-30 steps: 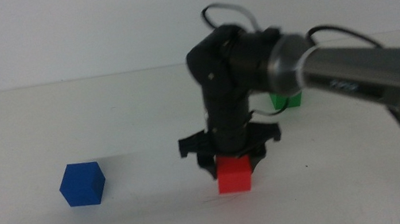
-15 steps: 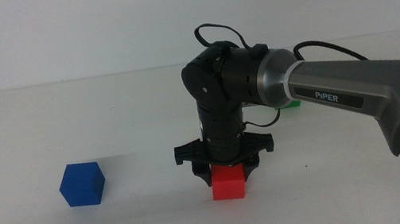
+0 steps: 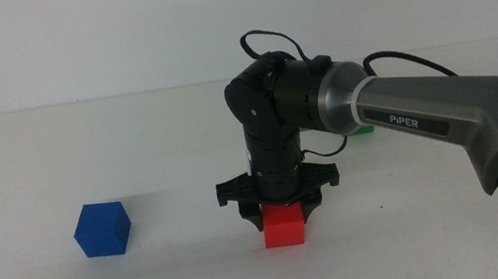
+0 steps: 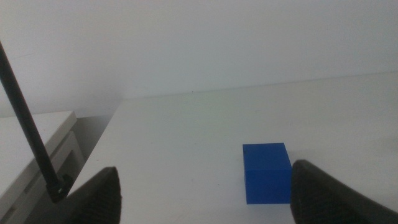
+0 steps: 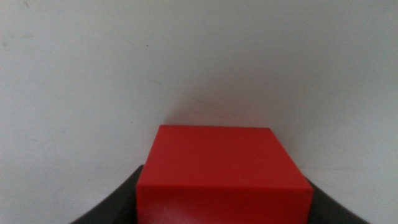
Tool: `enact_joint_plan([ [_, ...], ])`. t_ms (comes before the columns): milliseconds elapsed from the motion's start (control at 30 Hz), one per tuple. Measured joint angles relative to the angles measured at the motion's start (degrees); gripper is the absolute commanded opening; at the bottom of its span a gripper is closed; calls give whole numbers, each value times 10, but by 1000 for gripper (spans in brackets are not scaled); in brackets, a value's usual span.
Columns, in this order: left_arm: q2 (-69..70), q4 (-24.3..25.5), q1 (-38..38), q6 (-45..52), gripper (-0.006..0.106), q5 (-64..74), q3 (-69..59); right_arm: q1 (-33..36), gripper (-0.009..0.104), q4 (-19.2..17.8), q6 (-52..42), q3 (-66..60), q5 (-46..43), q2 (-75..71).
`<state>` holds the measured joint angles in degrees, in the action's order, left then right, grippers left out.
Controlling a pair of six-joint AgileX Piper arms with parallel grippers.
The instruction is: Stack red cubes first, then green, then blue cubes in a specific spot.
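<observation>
The left gripper waits at the tabletop's front left corner, jaws spread wide and empty. The blue cube sits toward the left edge, bare surface all around it. At mid-tabletop the right gripper clasps the red cube, which rests on the tabletop. The arm reads "PiPER". The green cube peeks out behind the arm.
</observation>
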<state>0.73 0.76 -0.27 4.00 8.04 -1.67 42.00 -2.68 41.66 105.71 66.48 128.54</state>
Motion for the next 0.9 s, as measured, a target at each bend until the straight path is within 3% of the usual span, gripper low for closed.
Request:
enact_joint_plan([
  [33, 0, 0, 0, 0, 92, 0, 0, 0, 23, 0, -1, 0, 0, 0],
  [67, 0, 0, 0, 0, 92, 0, 0, 1, 54, -1, -1, 0, 0, 1],
  [233, 0, 0, 0, 0, 92, 0, 0, 1, 80, 0, -1, -1, 0, 12],
  [333, 0, 0, 0, 0, 92, 0, 0, 1, 86, 0, -1, -1, 0, 8],
  [767, 0, 0, 0, 0, 92, 0, 0, 1, 86, -6, 22, -2, 33, -104],
  [900, 0, 0, 0, 0, 92, 0, 0, 1, 86, -37, 24, -2, 35, -154],
])
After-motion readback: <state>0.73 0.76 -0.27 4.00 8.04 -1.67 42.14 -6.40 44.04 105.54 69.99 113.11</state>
